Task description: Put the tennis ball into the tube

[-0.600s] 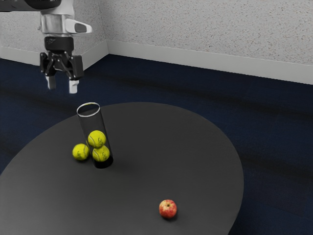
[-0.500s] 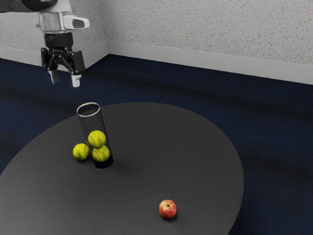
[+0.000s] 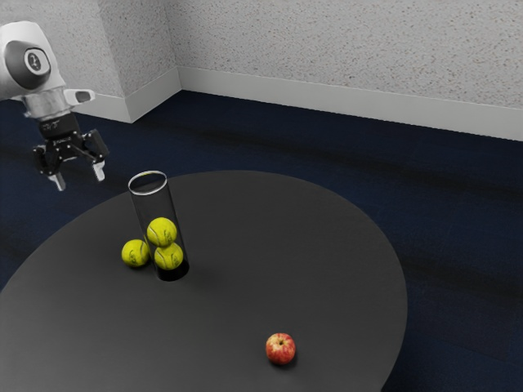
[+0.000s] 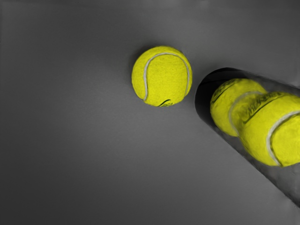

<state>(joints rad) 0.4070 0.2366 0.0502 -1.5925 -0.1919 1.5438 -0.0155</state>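
Hanging raised with its two fingers spread wide and nothing between them, the gripper (image 3: 78, 178) is at 9 o'clock from the tube's rim, taking the exterior view as a clock face. The arm (image 3: 34, 61) comes in from about 10 o'clock, and the hand leans slightly.

The loose tennis ball (image 3: 136, 253) lies on the black table (image 3: 245, 245), outside the tube (image 3: 137, 204). It sits just beside the tube's dark base, between 9 and 10 o'clock from it, and the gripper is at 11 o'clock from this ball, well apart. The wrist view gives a narrow gap between ball and tube, so the two are not touching; the ball's pale curved seam and a bit of dark lettering face the camera.

The tube is clear with a pale rim, standing on its base near the table's middle. Two more balls are inside it: the lower ball (image 3: 169, 257) close to the base and the upper ball (image 3: 162, 232) above it, with room left beneath the rim. A red and yellow apple (image 3: 280, 349) rests on the table at 4 o'clock from the tube, well apart.
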